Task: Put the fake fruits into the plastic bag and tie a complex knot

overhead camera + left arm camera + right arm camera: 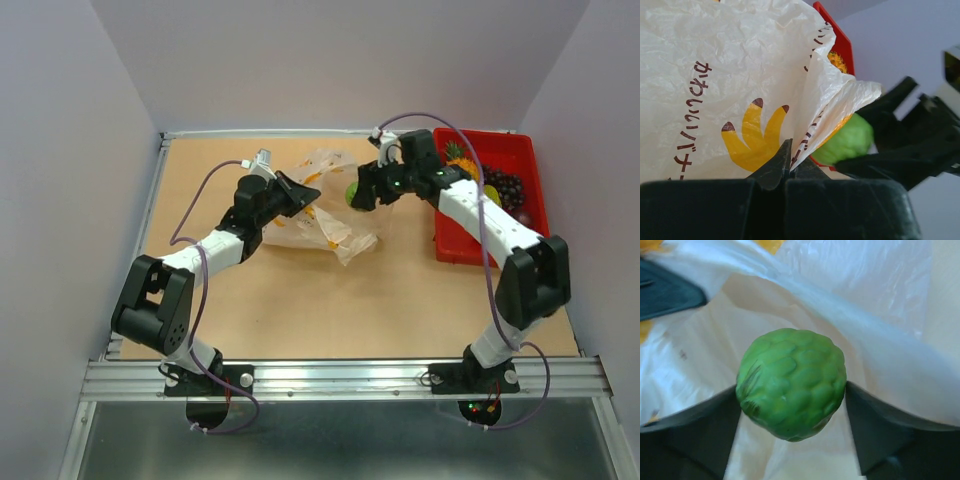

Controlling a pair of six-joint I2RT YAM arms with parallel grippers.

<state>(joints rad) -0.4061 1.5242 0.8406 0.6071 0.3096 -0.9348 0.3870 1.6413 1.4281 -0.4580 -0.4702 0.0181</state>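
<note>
Two fingers of the right gripper (791,392) release the green piece (790,365) at the lifted edge of the plastic bag (740,65), whose pale film fills the view behind it. The left gripper (788,160) is pinched together on the bag's rim and holds it raised. The bag has nothing inside. The red tray (510,160), at the far right beside the wall, holds the pineapple (458,160), the grape-like cluster (505,187) and a yellow piece (492,196). The table (300,300) spreads wide between the bag and the arm bases.

Red tray (455,245) sits on tan table (300,300).
</note>
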